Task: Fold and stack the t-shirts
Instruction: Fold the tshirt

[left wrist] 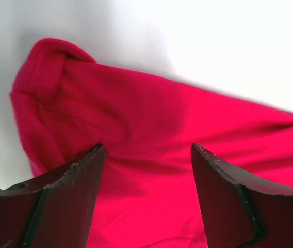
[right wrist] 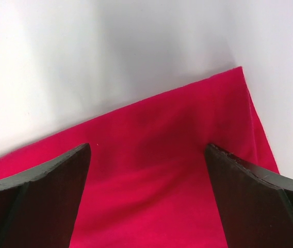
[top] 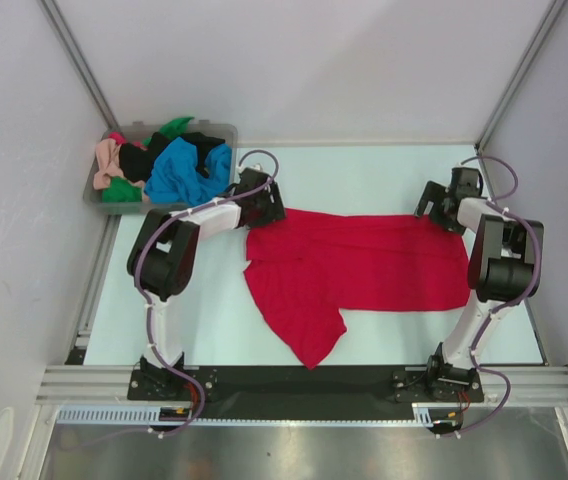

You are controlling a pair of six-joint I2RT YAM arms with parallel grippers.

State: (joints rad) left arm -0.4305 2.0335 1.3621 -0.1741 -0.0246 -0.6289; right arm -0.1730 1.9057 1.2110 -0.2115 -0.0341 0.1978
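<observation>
Red shirt (top: 364, 265): spread on the desk (top: 384, 170), wide from side to side, with one flap trailing off its near left part; I judge the far side already folded in
Left claw (left wrist: 147, 149): jaws apart and holding nothing, poised over the red shirt's far left corner
Right claw (right wrist: 147, 147): jaws apart and empty, over the red shirt's far right corner, whose cloth edge shows past the fingers
Why there: I read the matching far corners as a set-up to pinch both at once, so the far edge lifts level and can be carried over to the near edge
Contact: I cannot tell whether either claw's tips touch the cloth
Hem (left wrist: 48, 59): rolled over at the left corner; my worry is a thick or partial pinch there, which would skew the fold
Other shirts (top: 186, 170): blue, black, green and peach, heaped in the bin (top: 222, 130) just beyond the red shirt's far left corner, unfolded as far as I can see
</observation>
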